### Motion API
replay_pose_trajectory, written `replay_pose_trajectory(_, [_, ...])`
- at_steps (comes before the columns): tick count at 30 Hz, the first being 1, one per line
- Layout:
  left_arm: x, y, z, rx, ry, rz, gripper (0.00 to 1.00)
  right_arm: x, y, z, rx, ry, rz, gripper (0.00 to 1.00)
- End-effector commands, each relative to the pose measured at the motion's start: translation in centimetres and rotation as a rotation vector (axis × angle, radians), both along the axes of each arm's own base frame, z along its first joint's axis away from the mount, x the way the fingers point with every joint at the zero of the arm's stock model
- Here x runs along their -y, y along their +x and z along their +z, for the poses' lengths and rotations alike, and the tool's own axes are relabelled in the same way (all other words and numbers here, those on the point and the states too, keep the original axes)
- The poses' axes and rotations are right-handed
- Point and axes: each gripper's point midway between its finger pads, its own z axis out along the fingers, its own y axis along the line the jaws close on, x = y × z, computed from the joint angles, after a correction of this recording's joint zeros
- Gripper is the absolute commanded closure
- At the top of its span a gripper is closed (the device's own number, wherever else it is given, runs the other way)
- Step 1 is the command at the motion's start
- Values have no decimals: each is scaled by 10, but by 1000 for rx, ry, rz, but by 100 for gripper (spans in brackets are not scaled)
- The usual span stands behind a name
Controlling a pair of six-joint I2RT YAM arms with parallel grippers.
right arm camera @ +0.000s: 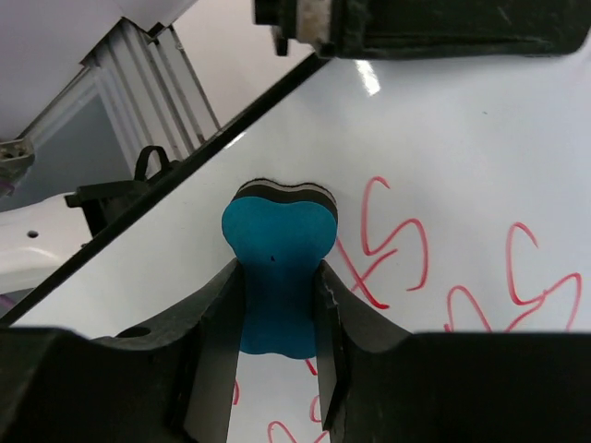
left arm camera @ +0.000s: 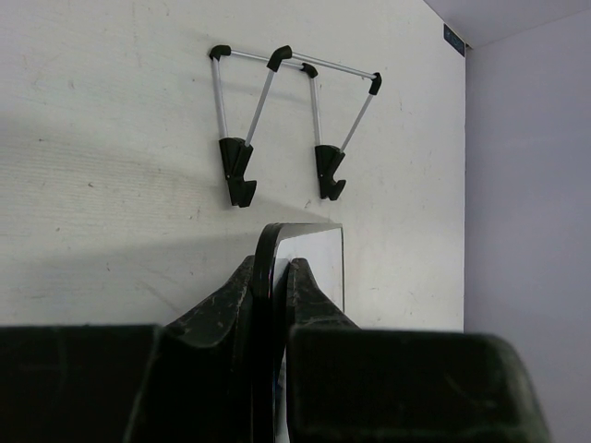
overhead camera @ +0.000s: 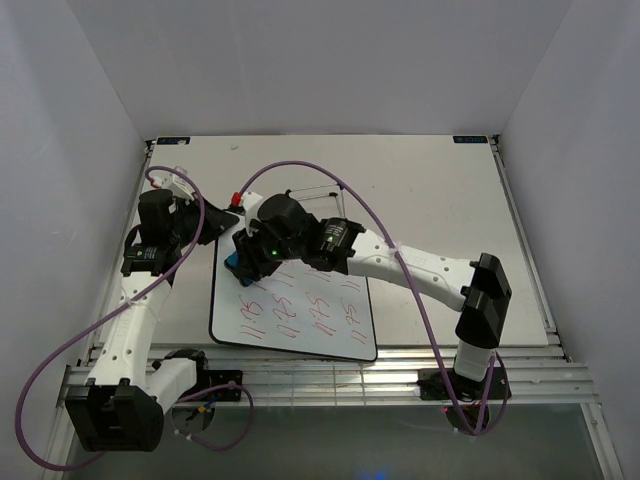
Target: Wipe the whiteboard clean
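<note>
The whiteboard (overhead camera: 300,330) is held at a tilt over the table near the front, with several rows of red handwriting. My left gripper (overhead camera: 200,222) is shut on the board's far left edge; in the left wrist view the black rim (left arm camera: 263,258) runs between the fingers. My right gripper (overhead camera: 243,262) is shut on the blue bone-shaped eraser (right arm camera: 277,242) and holds it against the board's left part, beside the red marks (right arm camera: 397,240). The eraser also shows in the top view (overhead camera: 238,268).
A silver wire stand (left arm camera: 286,120) lies flat on the table beyond the board, also in the top view (overhead camera: 300,195). A red fitting on my right gripper shows by the left gripper. White walls enclose the table on three sides.
</note>
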Motion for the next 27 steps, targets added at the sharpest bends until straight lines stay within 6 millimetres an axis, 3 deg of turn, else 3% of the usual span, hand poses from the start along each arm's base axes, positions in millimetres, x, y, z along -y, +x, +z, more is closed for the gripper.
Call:
replay_pose_trajectory(1, [-34, 3, -26, 12, 256, 48, 100, 14, 14, -29, 3, -107, -81, 79])
replay_pose_trajectory(7, [-33, 3, -20, 27, 255, 38, 100, 43, 34, -63, -41, -178, -151, 79])
replay_pose_trajectory(11, [-31, 1, -19, 27, 251, 25, 100, 73, 63, -91, -80, -233, -218, 79])
replay_pose_trajectory(16, [-28, -1, -18, 30, 245, 8, 100, 88, 89, -109, -96, -263, -218, 79])
replay_pose_trajectory(18, [-28, -1, -19, 30, 245, 8, 100, 81, 97, -97, -82, -240, -205, 80])
replay_pose_trajectory(20, [-28, -2, -19, 31, 247, 8, 100, 70, 91, -91, -101, -230, -164, 80])
replay_pose_trajectory(22, [-29, -2, -18, 31, 249, 9, 100, 51, 87, -69, -81, -180, -125, 81])
replay_pose_trajectory(27, [-30, -2, -17, 26, 253, 15, 100, 0, 38, -19, -88, -25, 47, 81])
